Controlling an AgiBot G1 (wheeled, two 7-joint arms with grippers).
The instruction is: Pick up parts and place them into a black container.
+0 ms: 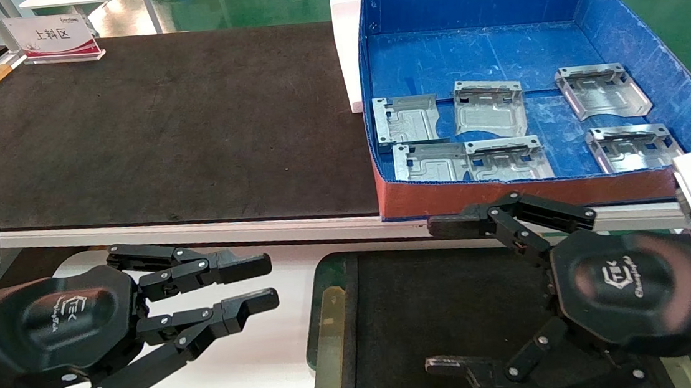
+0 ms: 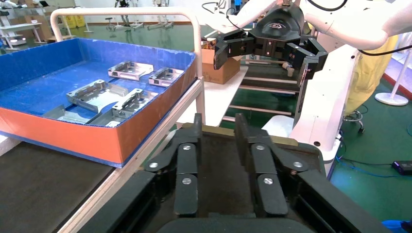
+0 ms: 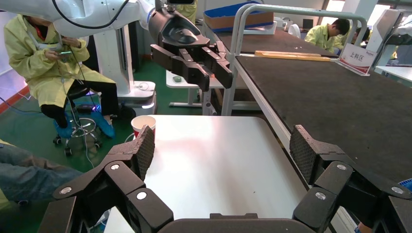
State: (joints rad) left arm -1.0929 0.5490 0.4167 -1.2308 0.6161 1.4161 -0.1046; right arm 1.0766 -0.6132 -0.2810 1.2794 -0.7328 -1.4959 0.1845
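Six parts point(image 1: 489, 108) are lying in the blue box point(image 1: 638, 37), far of the right tool point(image 1: 454, 297), which is hovering released over the black container point(image 1: 443, 310). The left tool point(image 1: 253, 284) is hanging slightly parted over the white counter point(image 1: 261, 376), empty.

Left claw point(image 2: 217, 127) fingers slightly apart (nothing held), white counter beneath, parts point(image 2: 94, 94) in blue box point(image 2: 73, 141) beside.

light: bright even overhead light is filling the scene | glare: parts point(image 1: 489, 108) and white table point(image 3: 214, 160) are shining | blur: none | shadows: soft, faint
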